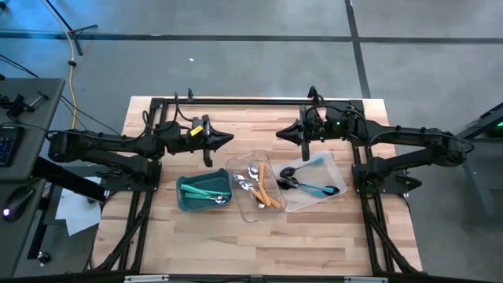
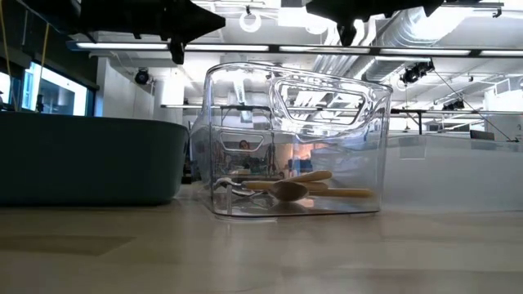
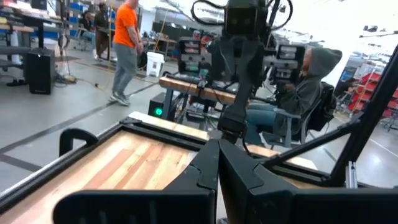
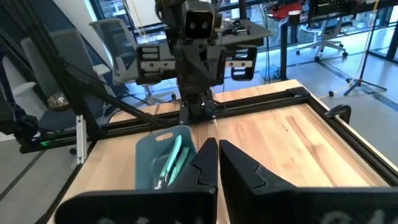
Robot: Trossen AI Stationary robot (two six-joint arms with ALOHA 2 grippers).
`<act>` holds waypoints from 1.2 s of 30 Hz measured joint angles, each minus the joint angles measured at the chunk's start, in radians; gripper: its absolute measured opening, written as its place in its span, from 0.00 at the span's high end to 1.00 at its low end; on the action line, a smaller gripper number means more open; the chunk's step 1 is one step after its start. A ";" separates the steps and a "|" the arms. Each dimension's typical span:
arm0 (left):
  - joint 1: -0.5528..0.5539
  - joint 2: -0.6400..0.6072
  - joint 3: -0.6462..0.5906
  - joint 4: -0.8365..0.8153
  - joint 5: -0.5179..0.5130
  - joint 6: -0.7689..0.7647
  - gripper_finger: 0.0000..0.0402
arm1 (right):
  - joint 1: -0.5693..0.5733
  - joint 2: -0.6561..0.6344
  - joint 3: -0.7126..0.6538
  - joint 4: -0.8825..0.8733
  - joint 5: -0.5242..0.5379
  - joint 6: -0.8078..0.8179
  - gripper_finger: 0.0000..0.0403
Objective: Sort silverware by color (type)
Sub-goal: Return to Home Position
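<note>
Grey concrete floor surrounds a pale butcher-block wooden surface (image 1: 314, 236); a person in an orange shirt (image 3: 127, 28) stands in the room beyond. Clock readings are from the overhead view, with 12 at the far edge. The left pincer (image 1: 228, 140) hangs over the far half and points to 3 o'clock, fingers pressed together, carrying nothing. The right pincer (image 1: 280, 134) faces it and points to 9 o'clock, likewise pressed together and empty. The two tips are near each other but apart. All the silverware sits in containers on the 6 o'clock side of both pincers. Teal-handled pieces (image 1: 206, 192) lie in a teal rectangular plastic bin (image 1: 180, 192) at 7 o'clock of the left pincer, long axes near 9-to-3. Orange-handled silver spoons (image 1: 267, 195) lie in a clear plastic middle tray (image 1: 233, 177), axes about 11-to-5. Black-headed teal-handled spoons (image 1: 310, 187) lie in a second clear plastic tray (image 1: 338, 169) at 5 o'clock of the right pincer, axes near 9-to-3. No loose utensil shows on the bare wood. Judgement: the sorting looks finished and the arms are parking. The level view puts both pincers higher than the tray walls, and they stand toward 12 from every container, so a pull-back outward should clear them. The left arm is nearer the bin, the right nearer the second tray. Snag risk seems slight.
</note>
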 joint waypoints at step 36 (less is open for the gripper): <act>0.014 -0.005 0.000 0.000 0.013 -0.002 1.00 | 0.001 0.001 0.000 -0.178 0.004 -0.028 1.00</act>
